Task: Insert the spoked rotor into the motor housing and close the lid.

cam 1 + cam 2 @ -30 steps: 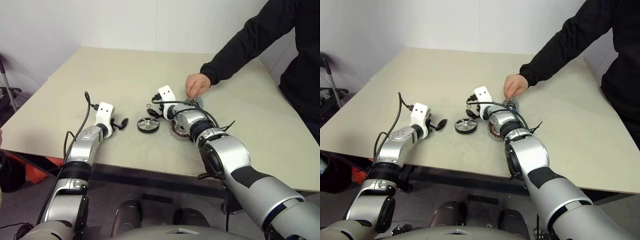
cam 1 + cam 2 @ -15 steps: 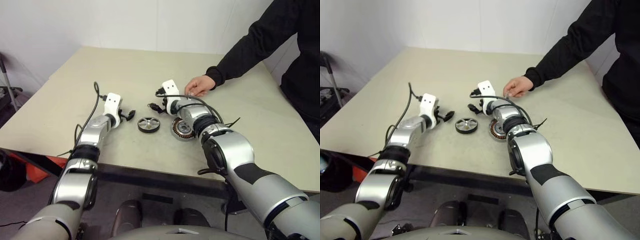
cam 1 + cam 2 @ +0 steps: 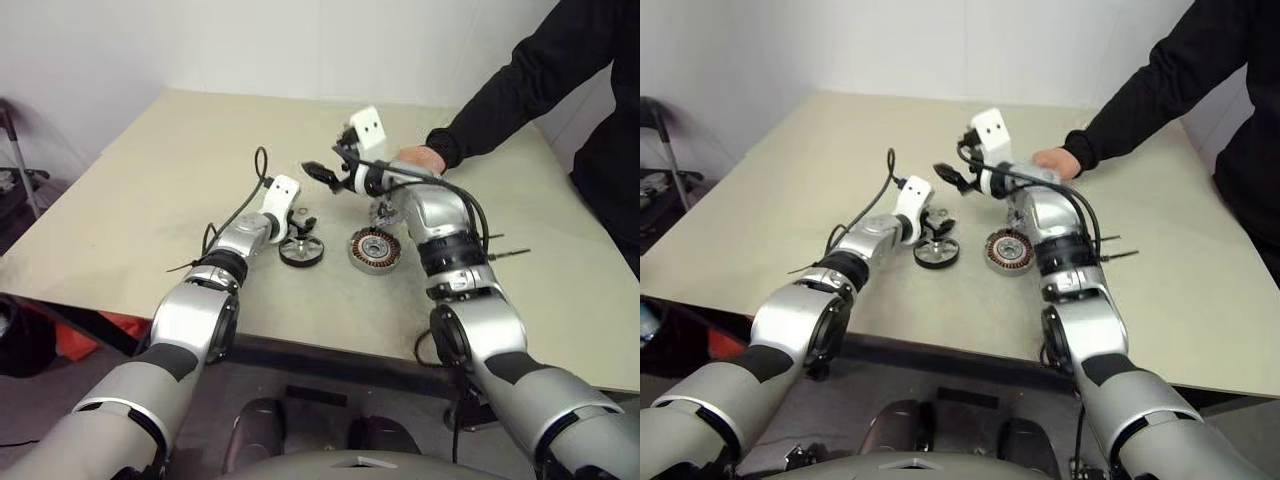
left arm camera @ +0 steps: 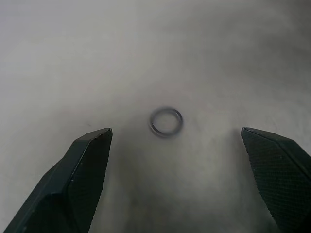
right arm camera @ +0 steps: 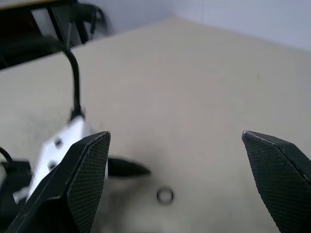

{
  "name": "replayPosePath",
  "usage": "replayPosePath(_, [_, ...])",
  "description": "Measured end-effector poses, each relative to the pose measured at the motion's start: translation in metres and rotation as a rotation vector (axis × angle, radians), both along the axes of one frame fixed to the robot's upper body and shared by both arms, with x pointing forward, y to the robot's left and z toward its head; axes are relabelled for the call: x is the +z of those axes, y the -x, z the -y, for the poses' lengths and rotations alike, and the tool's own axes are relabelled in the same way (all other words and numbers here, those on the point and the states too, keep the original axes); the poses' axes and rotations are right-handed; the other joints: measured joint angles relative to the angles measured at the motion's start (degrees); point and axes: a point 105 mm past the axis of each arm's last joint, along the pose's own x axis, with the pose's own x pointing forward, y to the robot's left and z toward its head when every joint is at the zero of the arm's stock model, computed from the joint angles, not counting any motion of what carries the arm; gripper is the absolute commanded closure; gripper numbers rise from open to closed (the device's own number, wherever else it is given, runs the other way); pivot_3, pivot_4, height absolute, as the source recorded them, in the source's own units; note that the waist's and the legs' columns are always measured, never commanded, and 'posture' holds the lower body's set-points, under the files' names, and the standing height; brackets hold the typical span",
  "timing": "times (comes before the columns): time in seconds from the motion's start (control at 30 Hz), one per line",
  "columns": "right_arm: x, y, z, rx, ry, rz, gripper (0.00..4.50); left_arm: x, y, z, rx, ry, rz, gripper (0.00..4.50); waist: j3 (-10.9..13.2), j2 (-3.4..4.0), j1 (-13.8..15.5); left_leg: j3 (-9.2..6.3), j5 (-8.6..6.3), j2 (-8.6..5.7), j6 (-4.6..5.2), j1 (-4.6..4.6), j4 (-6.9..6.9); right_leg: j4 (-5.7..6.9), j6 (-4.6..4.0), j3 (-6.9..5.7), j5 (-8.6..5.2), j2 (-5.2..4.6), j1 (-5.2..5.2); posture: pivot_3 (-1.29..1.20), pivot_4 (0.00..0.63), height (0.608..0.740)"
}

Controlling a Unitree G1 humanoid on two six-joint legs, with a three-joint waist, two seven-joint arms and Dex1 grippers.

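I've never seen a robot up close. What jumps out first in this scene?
Two silver arms reach over a beige table, each ending in open black fingers: the left gripper low over the table just beyond the spoked rotor, the right gripper raised higher. Beside the rotor sits the motor housing with its copper ring. At the far right, a person's hand in a black sleeve is held above the table.

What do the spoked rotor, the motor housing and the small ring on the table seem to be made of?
Spoked rotor: likely metal, silver spokes and hub, with a matte black rim. Motor housing: bright silvery metal cup around copper-coloured windings. Small ring: thin, dark and slightly glossy, metal or rubber; the look leaves it open.
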Motion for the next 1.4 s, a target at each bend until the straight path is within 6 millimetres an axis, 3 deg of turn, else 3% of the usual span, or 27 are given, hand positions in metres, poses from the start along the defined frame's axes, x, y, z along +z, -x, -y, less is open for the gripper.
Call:
replayPosePath(0.3, [-0.003,0.007,0.016,-0.058,0.001,-0.007,0.06,-0.003,0.002,0.011,-0.009,-0.004,-0.007,0.0,0.0,0.0,0.4,0.0,0.0,-0.02,-0.1,0.28,0.03,-0.04,-0.02,0.02,-0.01,-0.03,0.31,0.0,0.0,0.74])
replayPosePath(0.6, [-0.007,0.005,0.021,-0.085,0.005,-0.02,0.06,-0.005,0.002,0.008,0.03,0.028,-0.03,0.0,0.0,0.0,0.4,0.0,0.0,-0.03,-0.1,0.26,0.03,-0.05,-0.02,0.01,-0.01,-0.04,0.29,0.0,0.0,0.74])
replayPosePath(0.83, [-0.021,0.006,0.016,-0.082,0.023,-0.049,0.06,-0.005,-0.001,-0.005,0.071,0.019,-0.03,0.0,0.0,0.0,0.4,-0.01,0.0,-0.03,-0.11,0.26,0.03,-0.05,-0.02,0.01,-0.01,-0.04,0.29,0.0,0.0,0.74])
replayPosePath(1.4, [-0.026,0.005,0.012,-0.074,0.019,-0.056,0.06,0.008,-0.01,-0.035,0.139,0.024,0.003,0.0,0.0,0.0,0.4,-0.01,0.0,-0.03,-0.11,0.25,0.03,-0.05,-0.02,0.01,-0.01,-0.04,0.28,0.0,0.0,0.74])
